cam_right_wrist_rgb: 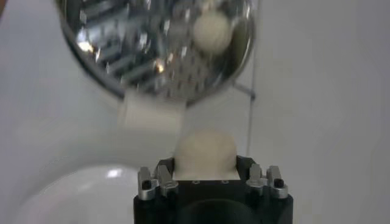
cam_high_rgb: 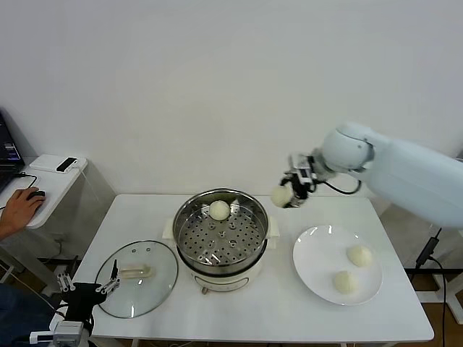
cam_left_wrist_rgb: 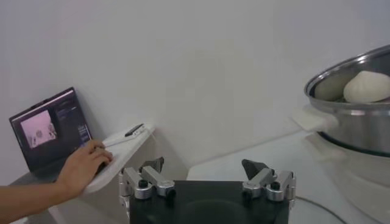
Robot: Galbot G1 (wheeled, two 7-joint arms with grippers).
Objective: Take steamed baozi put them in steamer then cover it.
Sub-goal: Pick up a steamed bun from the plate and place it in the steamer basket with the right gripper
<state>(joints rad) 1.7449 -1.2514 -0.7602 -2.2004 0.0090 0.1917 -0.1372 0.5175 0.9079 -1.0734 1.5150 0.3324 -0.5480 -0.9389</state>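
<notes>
Below the raised right gripper spreads the white table, the steamer down to its left with one baozi on the tray. Under it sits a plate with two buns. Its fingers pinch a fourth bun. Far off, beside the glass cover, the left gripper waits, spread wide and empty.

Bright, even light; glare on steamer; right wrist view blurred.
</notes>
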